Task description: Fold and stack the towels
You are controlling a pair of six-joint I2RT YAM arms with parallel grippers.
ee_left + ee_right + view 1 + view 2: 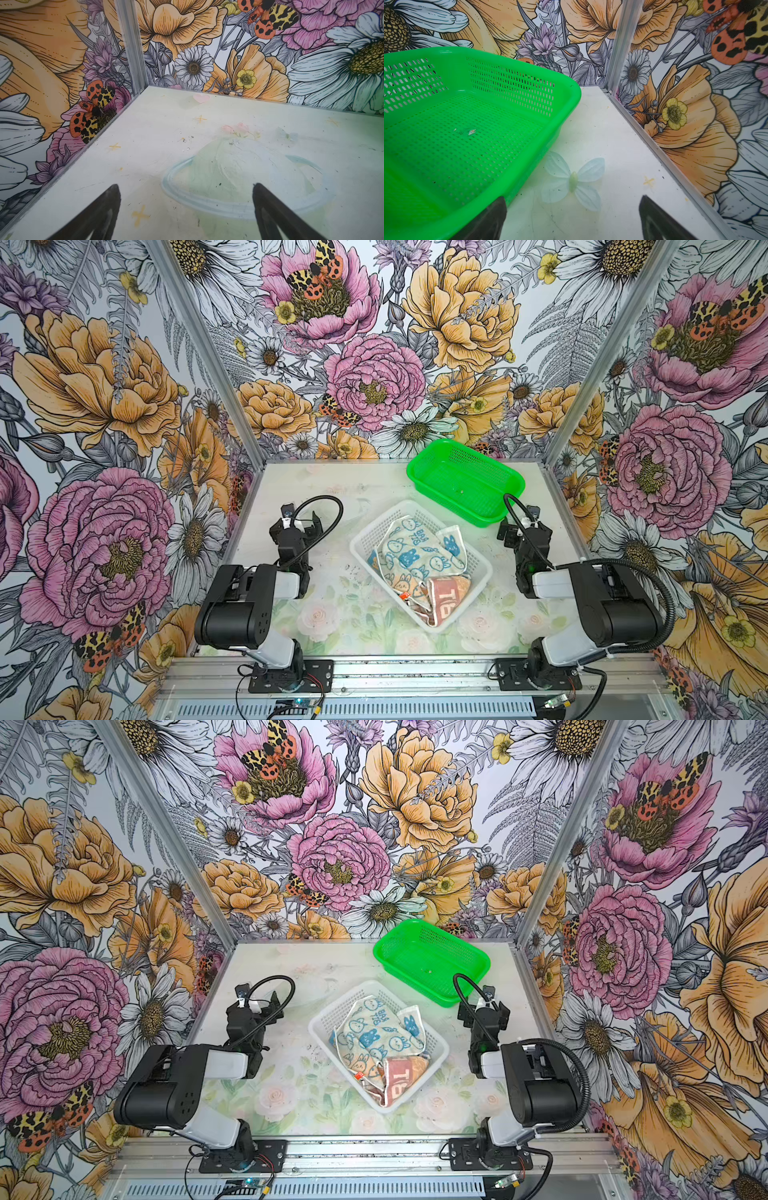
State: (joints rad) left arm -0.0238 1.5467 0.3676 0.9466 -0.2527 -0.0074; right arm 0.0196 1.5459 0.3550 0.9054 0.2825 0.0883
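Seeing towels (409, 556) heaped in white basket (376, 529), bench (332, 485) centre; my left fingers (268, 209) and right fingers (654, 220) spread wide, gripping nothing; green basket (419, 472) back-right corner.

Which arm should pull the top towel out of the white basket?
Right, marginally. Both the right gripper and left gripper are open and empty, but the top bunny-print towel has a corner raised at the white basket's right side, nearer that arm.

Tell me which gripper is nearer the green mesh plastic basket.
Right. The right gripper is beside the green mesh plastic basket; the left gripper is far off, past the white mesh basket.
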